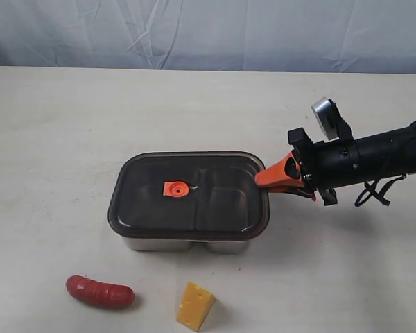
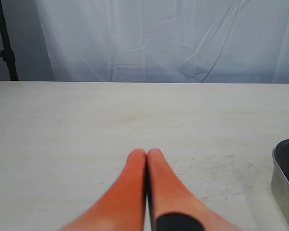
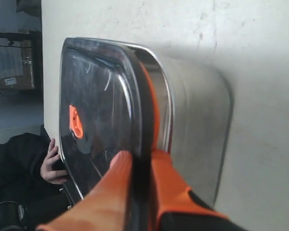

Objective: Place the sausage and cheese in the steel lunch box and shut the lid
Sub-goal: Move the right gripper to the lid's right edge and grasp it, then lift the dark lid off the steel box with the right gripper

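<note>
Leftmost, the left gripper (image 2: pixel 147 154) is held well above the pale, lightly scuffed worktop (image 2: pixel 62 125), and its two orange fingers (image 2: pixel 132 173) are pressed flat against each other and grip nothing. A rounded corner of the shiny silver rectangular steel lunch box (image 2: pixel 285 180) shows close by in that wrist view. In the exterior view, the small dark-red, slightly curved toy sausage (image 1: pixel 99 291) lies on its side near the worktop's near edge, in front of the lunch box's left end and apart from it. Just to its right, also by the near edge, the yellow-orange wedge of toy cheese (image 1: pixel 195 305) with holes stands on the worktop, apart from both the sausage and the box. Behind them, toward the middle of the worktop, the lunch box (image 1: pixel 159 243) carries the dark smoky translucent rounded-rectangle lid (image 1: pixel 218 201), which covers the whole opening. A small orange valve (image 1: pixel 175 189) sits at the lid's centre, and the divider between the two compartments shows faintly through it. At the box's right end, the right gripper (image 1: pixel 259 178) reaches in from the right on its black arm. Its orange fingers (image 3: pixel 116 175) are narrowed onto the rim of the lid (image 3: pixel 101 96), one above and one below, beside the orange seal (image 3: pixel 153 108) and the steel wall (image 3: pixel 197 125).
</note>
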Available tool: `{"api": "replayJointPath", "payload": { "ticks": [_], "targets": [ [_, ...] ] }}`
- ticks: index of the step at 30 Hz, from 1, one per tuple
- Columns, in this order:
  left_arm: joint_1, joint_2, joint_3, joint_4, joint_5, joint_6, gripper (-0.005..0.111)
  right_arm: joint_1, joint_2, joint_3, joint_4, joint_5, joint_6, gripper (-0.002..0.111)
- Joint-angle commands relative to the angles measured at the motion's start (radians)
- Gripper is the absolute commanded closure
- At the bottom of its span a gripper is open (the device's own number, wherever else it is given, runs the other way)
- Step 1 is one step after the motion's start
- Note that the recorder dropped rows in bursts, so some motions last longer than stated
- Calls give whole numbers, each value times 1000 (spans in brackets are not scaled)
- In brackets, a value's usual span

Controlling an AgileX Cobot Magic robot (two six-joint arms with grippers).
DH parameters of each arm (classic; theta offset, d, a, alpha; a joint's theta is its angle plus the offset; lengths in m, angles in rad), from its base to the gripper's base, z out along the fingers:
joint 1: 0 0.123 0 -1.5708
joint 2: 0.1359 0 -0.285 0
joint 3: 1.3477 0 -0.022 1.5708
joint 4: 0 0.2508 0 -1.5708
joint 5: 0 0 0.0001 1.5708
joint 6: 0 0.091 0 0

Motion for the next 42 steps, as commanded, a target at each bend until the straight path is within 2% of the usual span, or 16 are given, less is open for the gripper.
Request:
{"api": "replayJointPath", "payload": {
  "ticks": [1, 7, 21, 29, 31, 36, 42],
  "targets": [
    [-7, -5, 5, -3, -6, 0, 107, -3, -9, -4, 22, 22, -12, 109],
    [-7, -5, 5, -3, -6, 0, 107, -12, -9, -4, 50, 59, -12, 109],
    [-7, -5, 5, -3, -6, 0, 107, -105, -11, -4, 124, 141, -65, 109],
    [-7, -5, 5, -3, -6, 0, 107, -108, -112, -4, 190, 141, -98, 109],
    [-7, -5, 5, -3, -6, 0, 107, -108, -160, -5, 206, 87, -98, 109],
    [-7, -5, 5, -3, -4, 0, 107, -108, -334, -5, 212, -214, -98, 109],
    [-7, -5, 5, -3, -4, 0, 107, -108, -536, -24, 55, -497, -97, 109]
  ]
}}
